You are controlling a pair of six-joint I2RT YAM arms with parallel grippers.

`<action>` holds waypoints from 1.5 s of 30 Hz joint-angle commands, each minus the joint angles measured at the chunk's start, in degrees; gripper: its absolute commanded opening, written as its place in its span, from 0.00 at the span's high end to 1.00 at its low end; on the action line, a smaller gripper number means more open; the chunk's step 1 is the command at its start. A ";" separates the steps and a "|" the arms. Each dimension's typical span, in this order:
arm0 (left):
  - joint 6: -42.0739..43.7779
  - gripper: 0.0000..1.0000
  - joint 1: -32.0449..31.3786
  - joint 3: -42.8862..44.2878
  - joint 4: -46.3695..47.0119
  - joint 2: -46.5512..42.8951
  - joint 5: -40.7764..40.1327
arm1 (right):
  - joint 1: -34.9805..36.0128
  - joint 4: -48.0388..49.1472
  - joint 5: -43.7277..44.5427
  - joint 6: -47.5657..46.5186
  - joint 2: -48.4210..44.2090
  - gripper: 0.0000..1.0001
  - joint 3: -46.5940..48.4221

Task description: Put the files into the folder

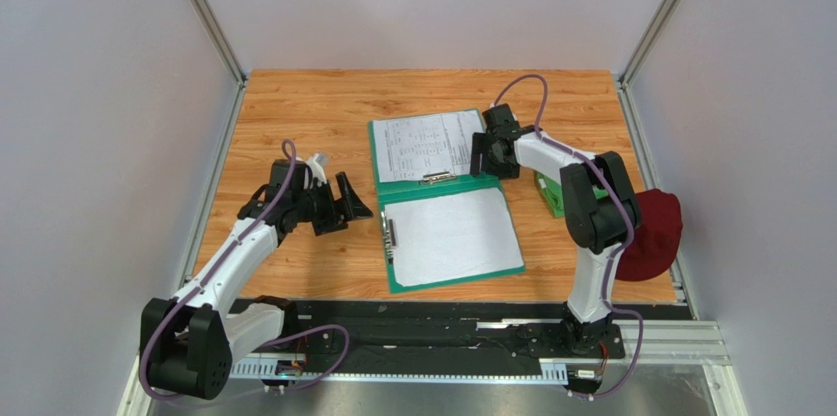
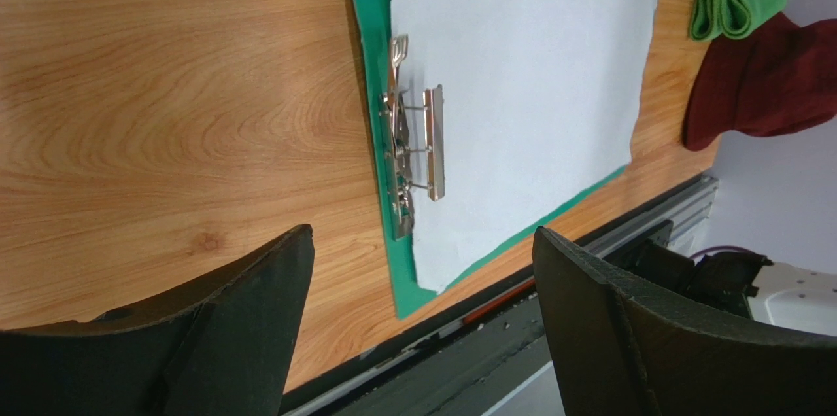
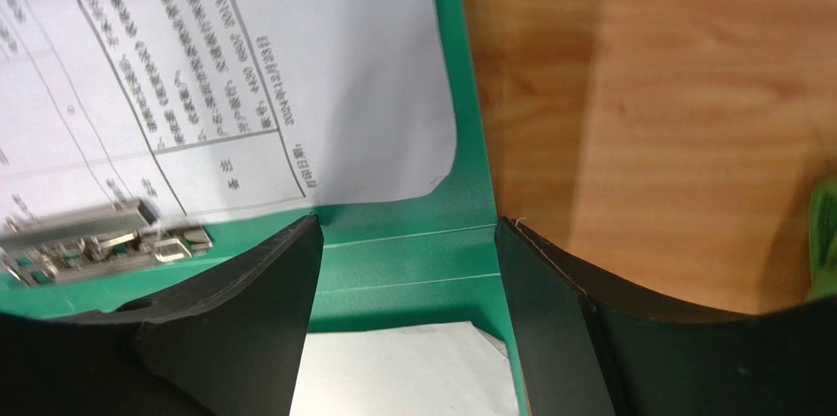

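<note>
Where the wooden worktop (image 1: 295,112) lies nearest the arm bases, the entries run as follows.

Folder (image 1: 462,188): teal-green, opened flat near mid-worktop, one leaf near, one far, fold between them.

Blank sheet (image 1: 452,236): white, no print showing, lying on the near leaf; a metal spring clip (image 2: 413,141) sits on that leaf's left edge, its bar lying on the paper.

Left pincer (image 2: 422,239): jaws spread wide, holding nothing, over bare wood just left of the near leaf.

Dark red cloth item (image 1: 653,230): at the worktop's right edge, beside the right arm.

Green cloth (image 1: 548,190): folded, just right of the folder, partly hidden by that arm.

Right pincer (image 3: 408,225): jaws wide, gripping nothing, at the fold's right end; one finger over the teal, the other over wood past the folder's edge.

Printed sheet (image 1: 424,144): on the far leaf, face up, a second clip (image 3: 98,239) pressing its near edge. Black text and ruled tables; characters too small and blurred to read. No brand or label legible anywhere.
</note>
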 commanded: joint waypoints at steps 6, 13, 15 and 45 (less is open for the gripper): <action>0.94 0.12 0.11 3.51 1.40 5.06 9.61 | 2.07 -10.57 14.45 -4.71 -2.99 0.27 9.66; 2.26 0.21 -2.34 7.03 7.45 13.77 17.18 | 11.29 -4.88 -3.06 2.65 -20.05 0.28 -6.74; 1.74 0.26 -2.79 7.13 10.34 17.10 17.01 | 12.27 0.83 -8.36 6.00 -23.57 0.32 -10.89; -2.84 0.34 -3.23 11.69 16.88 31.89 11.23 | 23.70 13.50 -10.58 10.41 -8.55 1.00 -21.20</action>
